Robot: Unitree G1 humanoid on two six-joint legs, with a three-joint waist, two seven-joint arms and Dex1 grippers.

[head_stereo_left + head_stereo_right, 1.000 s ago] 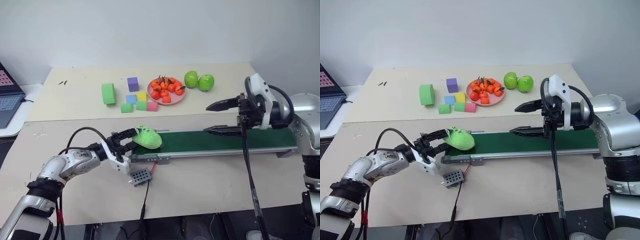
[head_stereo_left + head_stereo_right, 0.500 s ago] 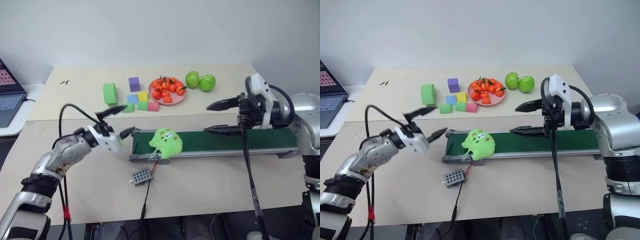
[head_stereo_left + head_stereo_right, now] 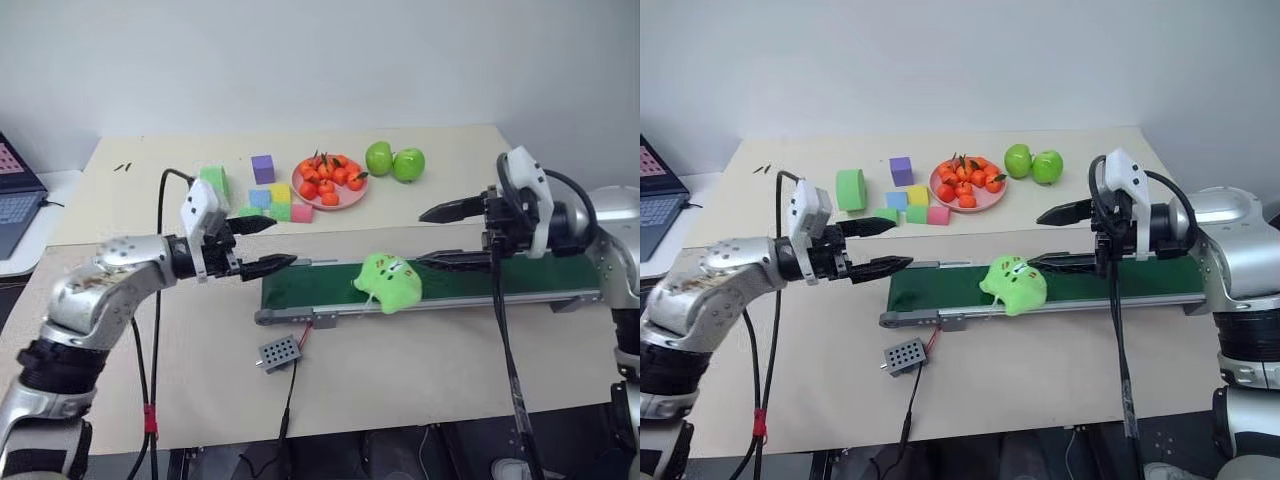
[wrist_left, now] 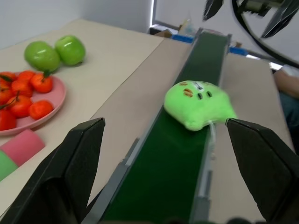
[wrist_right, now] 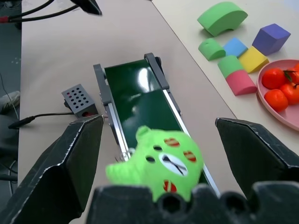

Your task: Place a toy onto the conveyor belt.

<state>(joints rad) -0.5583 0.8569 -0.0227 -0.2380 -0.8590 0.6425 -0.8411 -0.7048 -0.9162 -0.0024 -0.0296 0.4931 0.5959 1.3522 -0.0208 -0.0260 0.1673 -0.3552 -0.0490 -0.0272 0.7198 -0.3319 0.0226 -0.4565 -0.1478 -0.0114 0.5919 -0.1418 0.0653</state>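
The toy (image 3: pixel 388 282), a lime-green plush with a small face, lies on the conveyor belt (image 3: pixel 310 286) near its middle, bulging slightly over the near rail. My left gripper (image 3: pixel 283 241) hangs open above the table just off the belt's left end, well apart from the toy. In the left wrist view the toy (image 4: pixel 198 105) lies farther along the belt (image 4: pixel 173 172). My right gripper (image 3: pixel 420 238) stands open over the belt just right of the toy, its lower finger close to it. The right wrist view looks down on the toy (image 5: pixel 161 161).
A pink plate of tangerines (image 3: pixel 330 181), two green apples (image 3: pixel 395 161) and several foam blocks (image 3: pixel 268 196) sit on the far table. The grey control box (image 3: pixel 280 352) and its cable lie in front of the belt. A laptop (image 3: pixel 14 190) is at the far left.
The left gripper let go of the toy, rose and rolled, ending above the belt's left end. The toy travelled right along the belt. The right arm stayed put.
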